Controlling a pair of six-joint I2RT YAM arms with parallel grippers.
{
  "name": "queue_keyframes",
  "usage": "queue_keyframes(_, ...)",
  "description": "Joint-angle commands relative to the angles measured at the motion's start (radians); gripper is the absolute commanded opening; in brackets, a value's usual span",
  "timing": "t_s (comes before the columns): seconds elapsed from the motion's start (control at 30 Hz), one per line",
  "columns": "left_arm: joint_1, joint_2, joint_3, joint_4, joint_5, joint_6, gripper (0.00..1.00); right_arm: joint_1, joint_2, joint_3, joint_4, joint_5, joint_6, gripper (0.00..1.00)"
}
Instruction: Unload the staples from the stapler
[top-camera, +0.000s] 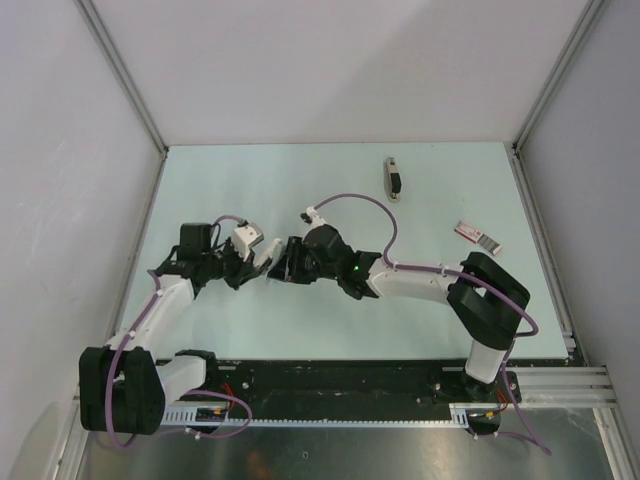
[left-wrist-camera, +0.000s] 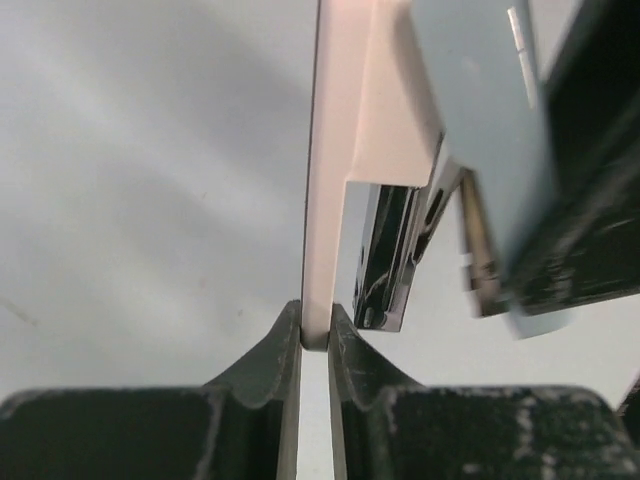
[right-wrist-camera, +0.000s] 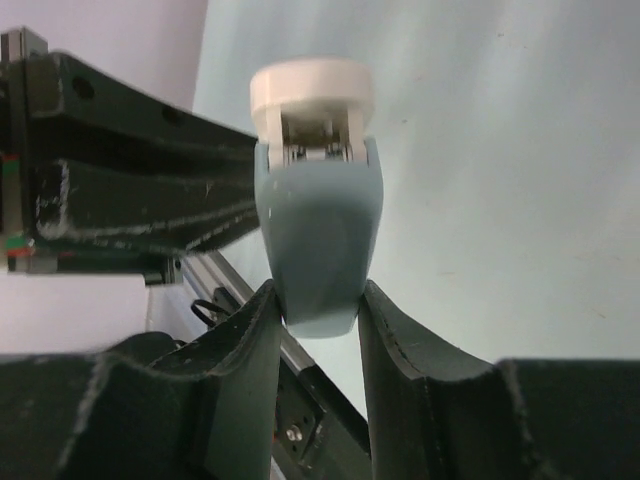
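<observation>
Stapler held in the air between both arms, over the near-middle of the desk, not resting on it. Left tool is pinched fully closed on the thin white base plate, edge-on between the jaws, probably to keep the bottom half fixed. Right tool is closed around the blue-grey top, jaws only as far apart as that body is wide, gripping its rounded end. The two halves are spread apart in the left wrist view, with the chrome track exposed between them. That looks like the reason for the two-handed hold: one arm anchors, the other levers the top open so the track can be reached. Staples: none seen loose anywhere; can't tell if any sit in the track. Judged step: opening done or nearly so, unloading not yet.

Further back on the desk, well apart from the arms: a red-and-white box on the right, and beyond it a small grey-and-black bar, untouched; can't tell what it is.
</observation>
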Motion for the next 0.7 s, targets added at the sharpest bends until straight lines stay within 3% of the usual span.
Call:
queue_keyframes(0.0,0.018,-0.032,-0.03,0.119,-0.142,0.081,0.0,-0.011,-0.074,-0.027,-0.063,0.0,-0.105,0.0)
queue_keyframes(0.23,0.02,-0.025,-0.043,0.177,-0.197,0.099,0.0,-0.03,-0.149,-0.087,-0.087,0.02,-0.161,0.0)
queue_keyframes(0.67,-0.04,-0.115,-0.117,0.26,-0.299,0.359,0.0,0.002,-0.13,-0.098,-0.057,-0.026,-0.329,0.0)
